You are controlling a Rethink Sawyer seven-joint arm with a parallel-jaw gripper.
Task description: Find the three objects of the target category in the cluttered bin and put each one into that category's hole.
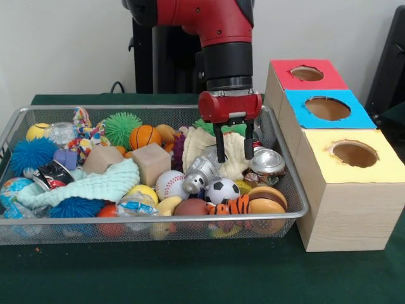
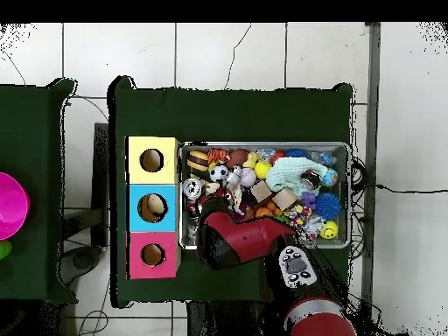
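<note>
The red and black arm (image 1: 218,28) is seen coming down from above with its wrist held tilted, and the gripper (image 1: 235,150) is pointed down at a slant, its 2 dark fingers (image 1: 219,142) kept parallel and parted with nothing between them.

No text, label, brand or number can be read anywhere. The crushed silver drink can (image 1: 266,162) shows no legible print.

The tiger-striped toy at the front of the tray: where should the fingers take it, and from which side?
Probably from straight above, fingers closing across the middle of the tiger-striped toy. It lies on top of the pile by the tray's front rim, with a soccer ball and burger toy crowding its sides.
</note>
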